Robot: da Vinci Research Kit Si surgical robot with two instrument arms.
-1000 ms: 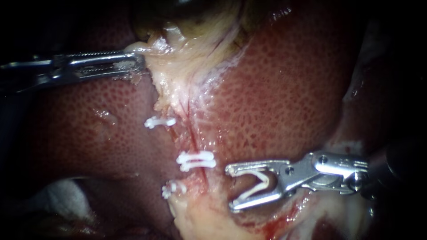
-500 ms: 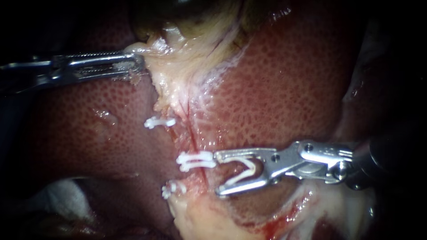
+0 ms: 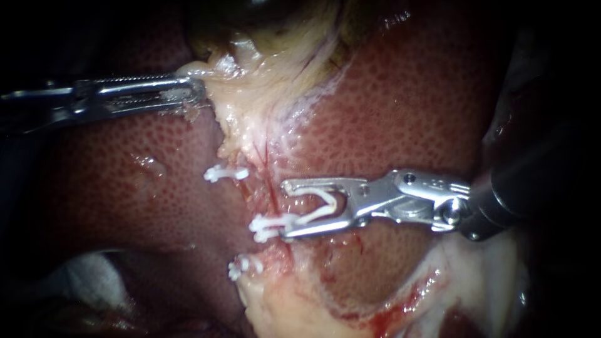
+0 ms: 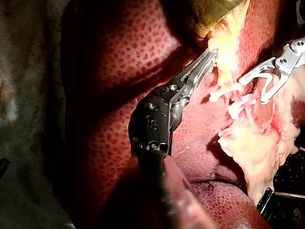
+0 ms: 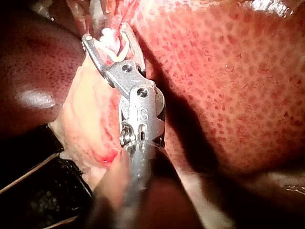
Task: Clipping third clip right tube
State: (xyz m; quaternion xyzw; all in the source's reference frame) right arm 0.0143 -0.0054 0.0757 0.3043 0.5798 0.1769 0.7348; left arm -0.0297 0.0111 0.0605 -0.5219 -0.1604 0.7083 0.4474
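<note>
The liver fills the scene, with a band of pale tissue running down it toward its lower edge. The left instrument comes in across the liver's upper left part; its claw is closed on the edge of that pale tissue and holds it aside.

The right instrument is what has changed. A second ago it was well apart, near the liver's lower right edge. It has since travelled in and up, so its claw tips are now just beside the right tube (the thin red strand in the pale band, as far as I can judge). This looks like the approach for placing the clip, not the closing.

Its claw stands wide, holding the loaded clip, which is still spread with a leg along each side. The lower tip touches or overlaps the pair of placed clips on the tube. I cannot tell whether the tube is already inside the claw's mouth. Two more placed clips sit nearby, an upper clip and a lower clip.
</note>
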